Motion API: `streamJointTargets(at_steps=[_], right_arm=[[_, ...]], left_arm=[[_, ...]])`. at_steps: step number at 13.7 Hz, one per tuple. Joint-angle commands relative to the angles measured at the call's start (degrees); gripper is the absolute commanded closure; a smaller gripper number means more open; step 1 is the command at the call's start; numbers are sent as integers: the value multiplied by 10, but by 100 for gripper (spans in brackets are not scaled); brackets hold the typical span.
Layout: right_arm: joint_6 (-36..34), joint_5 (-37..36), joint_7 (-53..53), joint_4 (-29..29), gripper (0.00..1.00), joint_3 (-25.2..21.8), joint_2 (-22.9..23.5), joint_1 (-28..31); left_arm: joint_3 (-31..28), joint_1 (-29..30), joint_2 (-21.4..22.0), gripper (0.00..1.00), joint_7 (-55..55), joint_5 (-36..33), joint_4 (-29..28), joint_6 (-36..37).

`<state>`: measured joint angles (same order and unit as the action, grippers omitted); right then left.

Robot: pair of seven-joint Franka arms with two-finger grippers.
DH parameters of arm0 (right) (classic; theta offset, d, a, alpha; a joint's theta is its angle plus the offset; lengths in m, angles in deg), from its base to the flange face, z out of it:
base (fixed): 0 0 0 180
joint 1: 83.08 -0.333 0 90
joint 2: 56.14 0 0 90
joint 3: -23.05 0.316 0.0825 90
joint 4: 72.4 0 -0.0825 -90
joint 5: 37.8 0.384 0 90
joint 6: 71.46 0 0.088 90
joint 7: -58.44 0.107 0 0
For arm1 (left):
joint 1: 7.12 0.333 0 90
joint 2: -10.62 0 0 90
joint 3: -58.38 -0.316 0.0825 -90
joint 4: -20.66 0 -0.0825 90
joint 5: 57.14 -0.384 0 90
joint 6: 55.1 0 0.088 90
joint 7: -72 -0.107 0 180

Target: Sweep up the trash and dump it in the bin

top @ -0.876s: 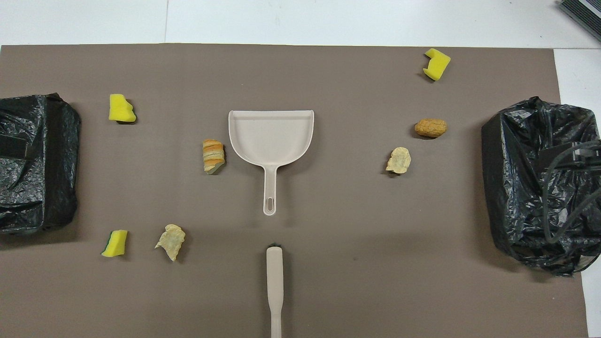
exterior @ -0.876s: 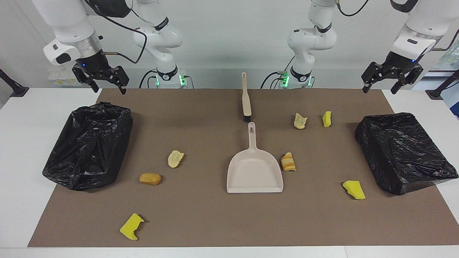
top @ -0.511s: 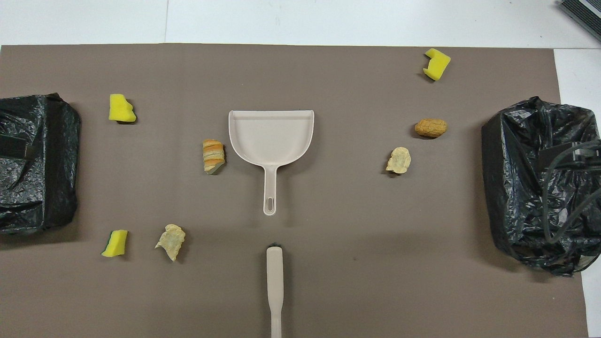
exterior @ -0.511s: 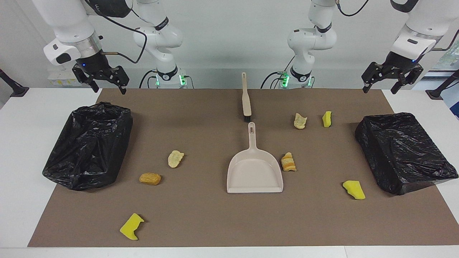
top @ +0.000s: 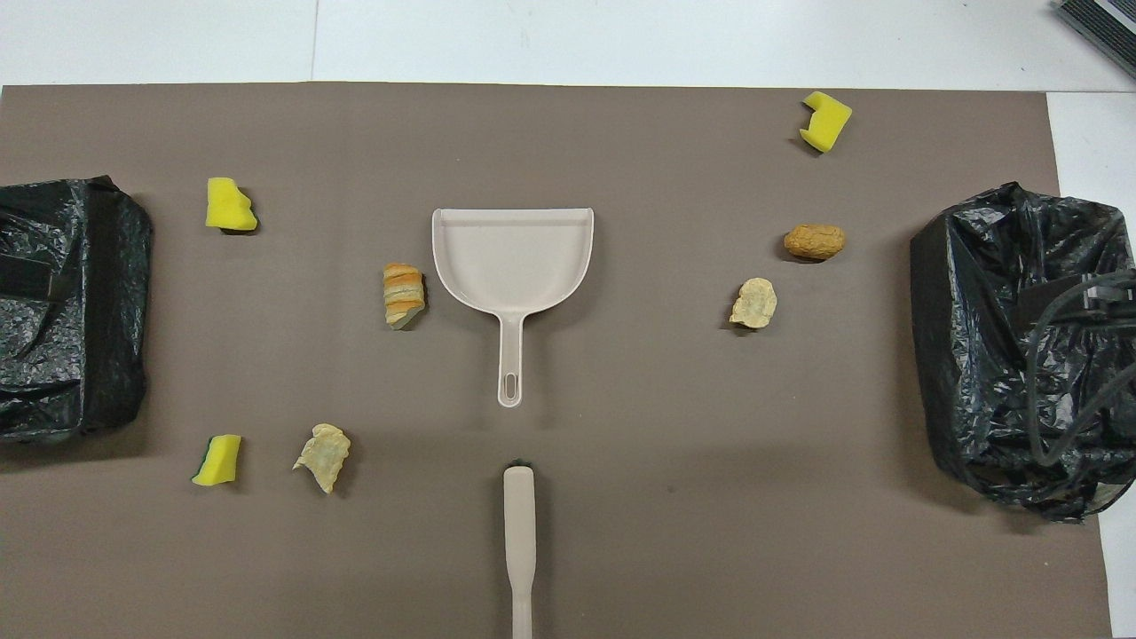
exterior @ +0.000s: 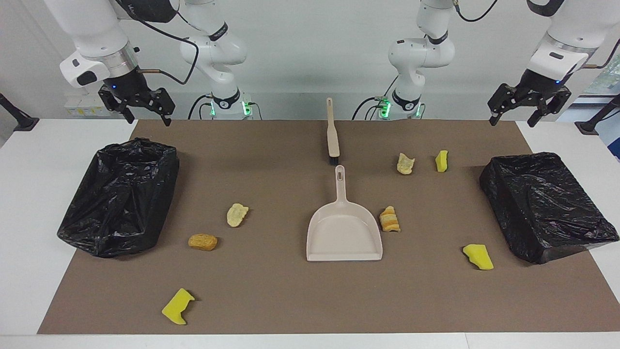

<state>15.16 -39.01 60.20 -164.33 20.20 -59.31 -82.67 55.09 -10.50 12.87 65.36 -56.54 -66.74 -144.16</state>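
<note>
Up by the robots, the left gripper (exterior: 528,110) hangs over the left arm's end of the brown mat (exterior: 290,300) and the right gripper (exterior: 137,107) over the right arm's end, both with claws spread apart and holding nothing. The brush (exterior: 332,131) lies nearer to the robots than the dustpan (exterior: 344,232), in line with its handle. The trash (exterior: 389,219) lies scattered around the dustpan, seven scraps as far as I can make out, one just beside its pan, and a black-lined bin (exterior: 118,196) stands toward each end of the table, well apart from it.

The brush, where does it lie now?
The brush lies on the brown mat, midway between the arms' ends, nearer to the robots than the dustpan, bristles toward the dustpan's handle.
</note>
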Motion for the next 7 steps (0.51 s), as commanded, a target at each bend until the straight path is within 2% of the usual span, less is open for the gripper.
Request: streamJointTargets(at_steps=[1, 3, 7], right_arm=[[5, 26, 14, -32, 0, 3, -22, 0], [30, 52, 41, -48, 0, 5, -19, -1], [111, 54, 143, -71, 0, 8, 5, -79]], left_arm=[[1, -6, 14, 0, 1, -12, -18, -14], [2, -1, 9, 0, 0, -11, -22, -57], [4, -7, -11, 0, -7, -8, -30, -84]])
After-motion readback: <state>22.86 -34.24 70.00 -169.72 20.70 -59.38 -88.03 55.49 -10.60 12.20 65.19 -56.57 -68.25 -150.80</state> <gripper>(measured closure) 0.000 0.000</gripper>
